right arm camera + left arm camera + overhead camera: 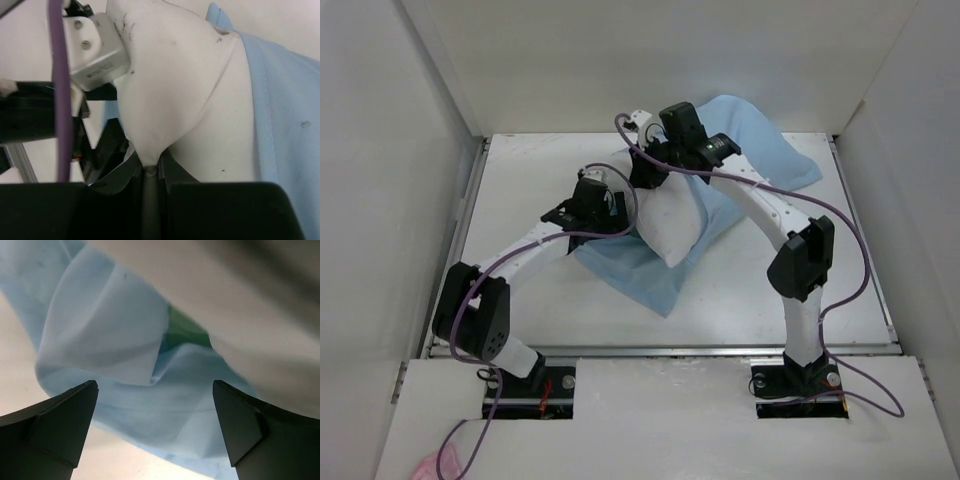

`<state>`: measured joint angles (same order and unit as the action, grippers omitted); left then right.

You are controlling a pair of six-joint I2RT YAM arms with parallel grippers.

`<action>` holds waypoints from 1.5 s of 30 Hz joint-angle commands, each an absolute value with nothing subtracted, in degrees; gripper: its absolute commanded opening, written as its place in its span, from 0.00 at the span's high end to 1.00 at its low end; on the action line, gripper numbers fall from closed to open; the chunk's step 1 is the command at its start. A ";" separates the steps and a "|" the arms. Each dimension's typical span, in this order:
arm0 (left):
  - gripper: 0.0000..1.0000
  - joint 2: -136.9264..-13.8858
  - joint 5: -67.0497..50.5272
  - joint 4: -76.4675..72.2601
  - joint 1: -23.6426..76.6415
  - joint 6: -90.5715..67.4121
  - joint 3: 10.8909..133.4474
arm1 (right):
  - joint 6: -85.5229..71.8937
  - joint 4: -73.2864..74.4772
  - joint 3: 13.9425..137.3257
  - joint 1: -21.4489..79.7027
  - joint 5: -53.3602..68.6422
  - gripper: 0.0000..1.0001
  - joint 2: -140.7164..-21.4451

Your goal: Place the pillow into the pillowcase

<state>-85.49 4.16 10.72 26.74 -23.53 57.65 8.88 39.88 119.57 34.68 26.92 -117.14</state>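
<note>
White pillow (668, 225) lies on the blue pillowcase (630, 278) at the middle of the table (750, 300), my right tool (150, 167) pinching its corner and my left tool (154, 385) spread wide over the pillowcase's folded edge, which I think it must grasp next to open it.

The white bench (740, 300) is enclosed by plain white wall panels (380, 150) on the left, rear and right. A pale ledge (670, 430) spans the near edge.

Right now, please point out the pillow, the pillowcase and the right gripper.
pillow (668, 228), top external view, plump white middle.
pillowcase (630, 275), top external view, near blue flap.
right gripper (150, 168), right wrist view, between fingertips pinching the pillow.
</note>
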 commanded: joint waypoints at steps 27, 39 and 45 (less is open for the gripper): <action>1.00 -101.79 21.78 -12.07 29.53 -29.10 70.48 | 2.10 43.92 129.38 28.65 36.58 1.00 -106.95; 1.00 -78.85 24.27 4.39 12.84 -30.69 69.96 | 31.09 49.66 114.01 29.88 27.68 1.00 -112.32; 1.00 -72.43 13.30 8.17 8.44 -29.00 74.44 | 32.95 48.51 115.04 34.53 20.74 1.00 -123.02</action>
<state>-77.84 11.18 11.00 11.94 -31.70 68.51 27.53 39.81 115.31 33.71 27.66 -115.72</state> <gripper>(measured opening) 0.007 0.154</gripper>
